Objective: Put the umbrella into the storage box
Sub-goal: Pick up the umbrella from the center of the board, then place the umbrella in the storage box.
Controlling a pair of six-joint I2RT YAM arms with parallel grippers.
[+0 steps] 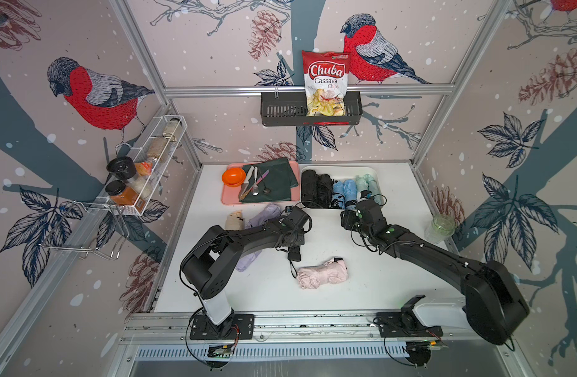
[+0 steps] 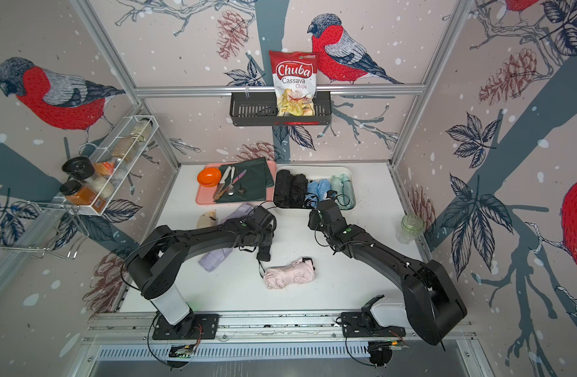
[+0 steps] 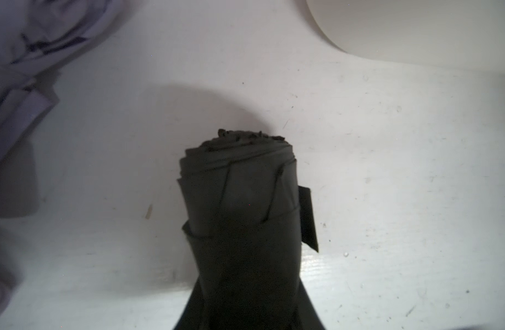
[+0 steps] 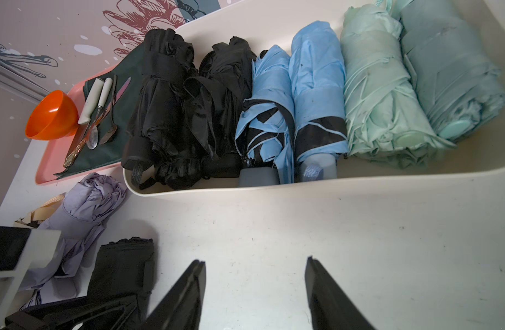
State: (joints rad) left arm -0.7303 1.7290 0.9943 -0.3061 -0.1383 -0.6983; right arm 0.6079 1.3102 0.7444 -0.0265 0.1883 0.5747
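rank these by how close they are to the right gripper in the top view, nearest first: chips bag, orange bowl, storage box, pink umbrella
Going by a top view, from the right gripper:
1. storage box, right beside it, just behind.
2. pink umbrella, on the table nearer the front.
3. orange bowl, far back left.
4. chips bag, up in the black basket.

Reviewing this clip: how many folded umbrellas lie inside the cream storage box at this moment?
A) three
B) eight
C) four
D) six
D: the right wrist view shows the storage box holding two black umbrellas, two blue umbrellas and two mint umbrellas, lying side by side.
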